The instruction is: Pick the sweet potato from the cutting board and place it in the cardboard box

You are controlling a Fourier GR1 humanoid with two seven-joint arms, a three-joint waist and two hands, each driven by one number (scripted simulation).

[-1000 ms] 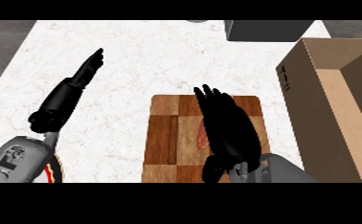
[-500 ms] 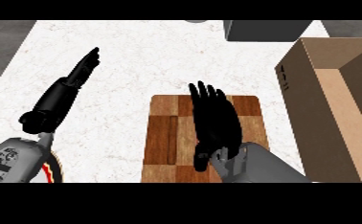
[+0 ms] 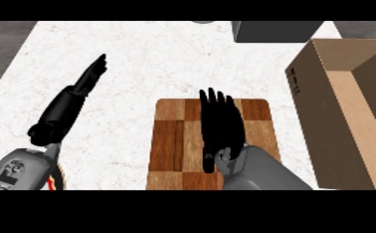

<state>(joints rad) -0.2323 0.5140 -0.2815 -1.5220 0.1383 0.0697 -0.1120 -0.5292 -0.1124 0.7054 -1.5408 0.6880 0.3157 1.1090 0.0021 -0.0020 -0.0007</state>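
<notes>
**Reaching for the sweet potato**

Right now you are looking at the right hand (image 3: 220, 125) lying flat over the cutting board (image 3: 170, 142), fingers straight and slightly spread, hiding the sweet potato completely. Judging by this, grasping is coming next: curl round it, then carry it to the cardboard box (image 3: 323, 112). The left hand (image 3: 92, 72) is resting open, fingers straight.
</notes>
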